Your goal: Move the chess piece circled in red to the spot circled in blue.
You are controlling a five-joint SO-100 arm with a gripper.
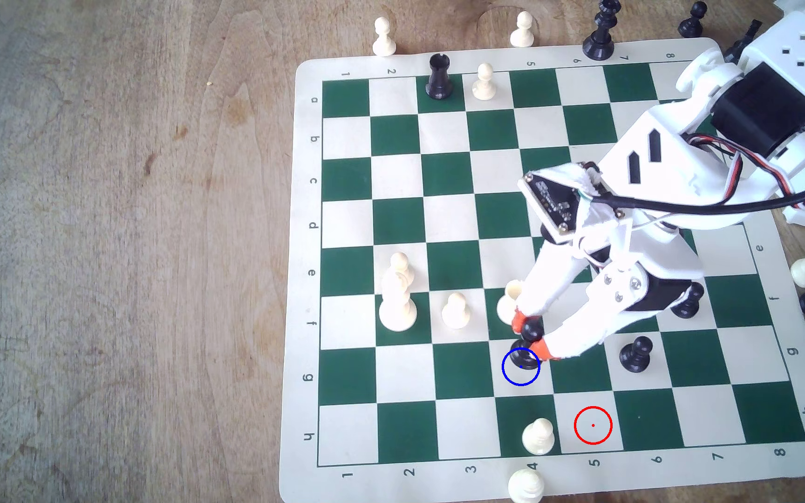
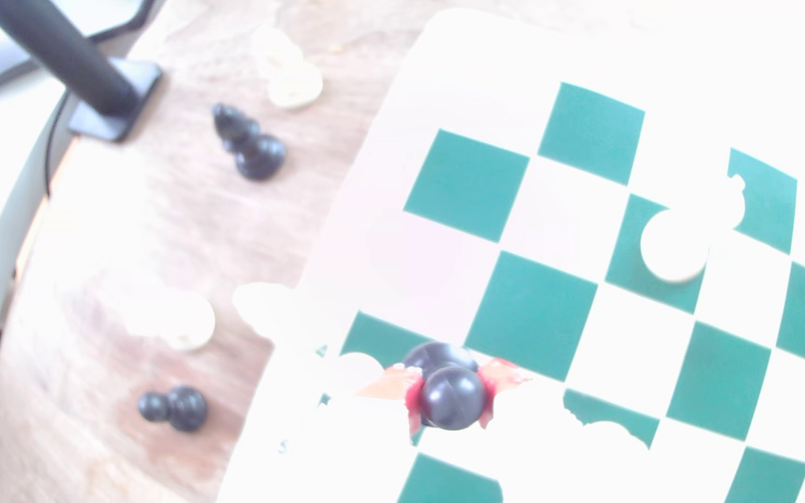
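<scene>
Exterior view shows the gripper [image 1: 530,334] clenched on the head of the black pawn [image 1: 526,350], whose base hangs above the blue ring [image 1: 520,366] on a cream square. I judge the risk is at release: if the orange fingertips [image 1: 518,320] drag, the pawn may tip toward the white pawn [image 1: 508,302] just beside.

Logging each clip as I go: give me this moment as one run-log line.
claw: shut on small glossy black pawn | pawn base: above blue-ringed cream square | red-ringed square: vacant | release: not yet
</scene>
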